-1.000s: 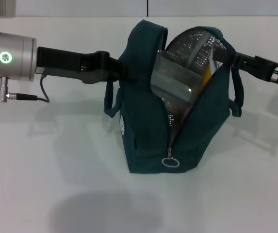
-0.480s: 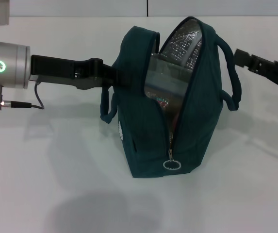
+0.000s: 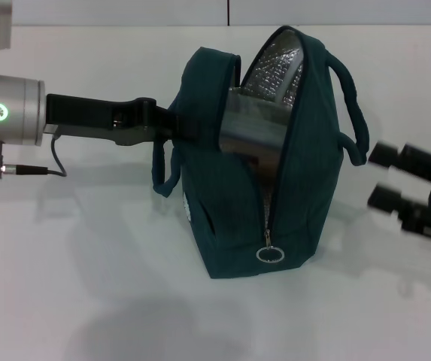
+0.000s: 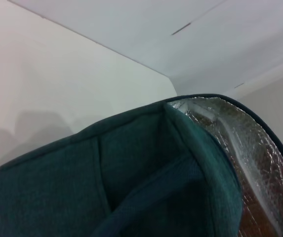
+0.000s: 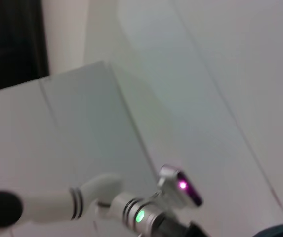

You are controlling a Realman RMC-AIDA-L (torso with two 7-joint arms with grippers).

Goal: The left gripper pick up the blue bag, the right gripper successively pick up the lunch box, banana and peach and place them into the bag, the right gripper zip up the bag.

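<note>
The blue bag (image 3: 264, 165) stands upright on the white surface (image 3: 87, 301), and its mouth is open at the top, where we see the silver lining and the lunch box (image 3: 253, 124) inside it. We cannot see the banana or the peach in these views, so we cannot say if they are already inside.

The zipper runs down the side of the bag that faces us, from the open top to the zipper pull (image 3: 268, 254), a small ring that hangs low, near the bottom of the bag. We judge that closing the bag means carrying this ring upward along the seam, so the long line of the coming move is nearly vertical.

The right gripper (image 3: 388, 177) is just beside the bag on its right side, apart from it, with the jaws wide and holding nothing. The ring lies lower and toward the left from these jaws, around the front edge of the bag.

The left gripper (image 3: 171, 124) is at the upper left side of the bag, and its jaws are closed on the bag.
</note>
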